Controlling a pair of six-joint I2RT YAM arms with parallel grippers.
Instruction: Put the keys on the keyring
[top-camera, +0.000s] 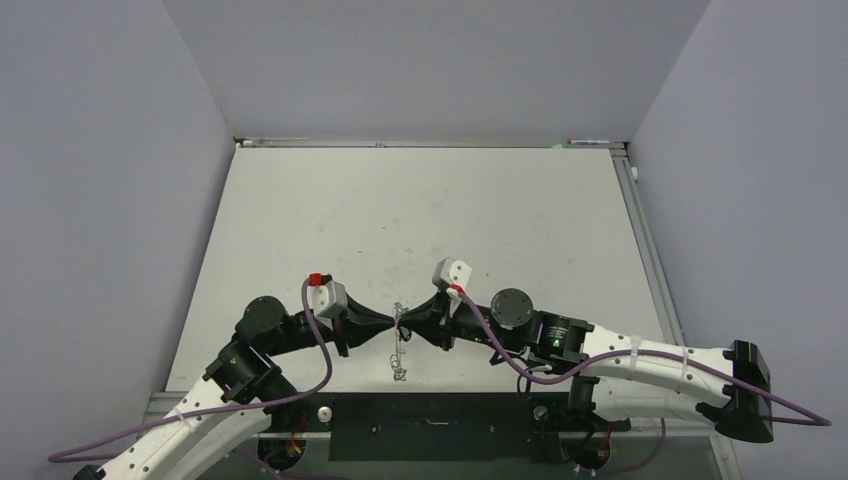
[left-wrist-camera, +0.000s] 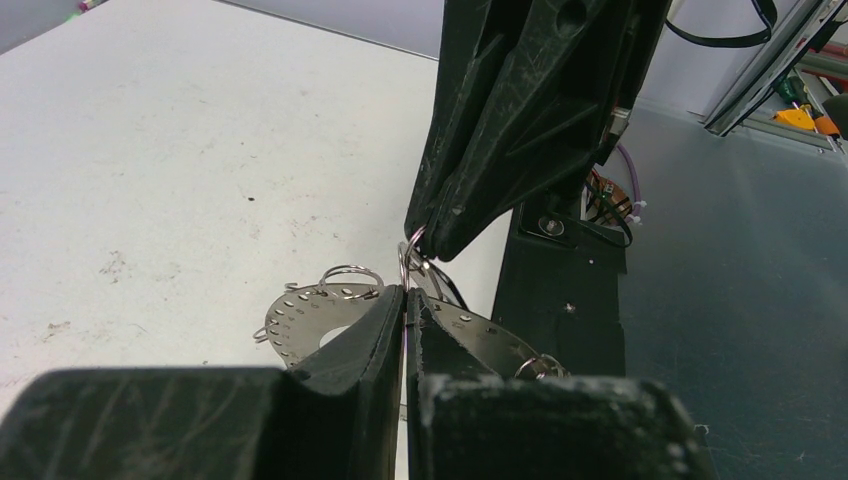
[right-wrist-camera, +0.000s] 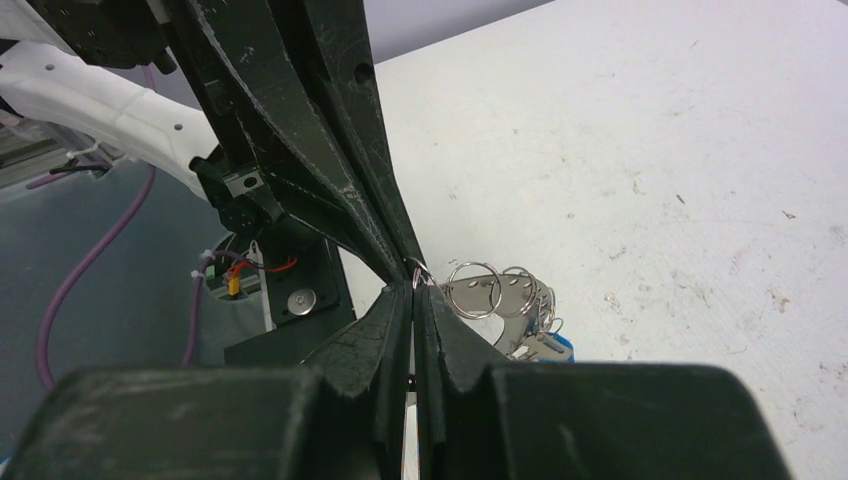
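Left gripper jaws together, clamped on the keyring rim | right gripper tip-to-tip with it, jaws together, pinching a thin silver wire loop | keyring: flat grey perforated metal disc fringed with wire loops, edge-on from above, long line running near-to-far | blue key at its lower edge | scuffed white table, near edge.

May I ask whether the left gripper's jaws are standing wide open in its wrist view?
No, the left gripper has its two fingers pressed together, only a thin slit between them.
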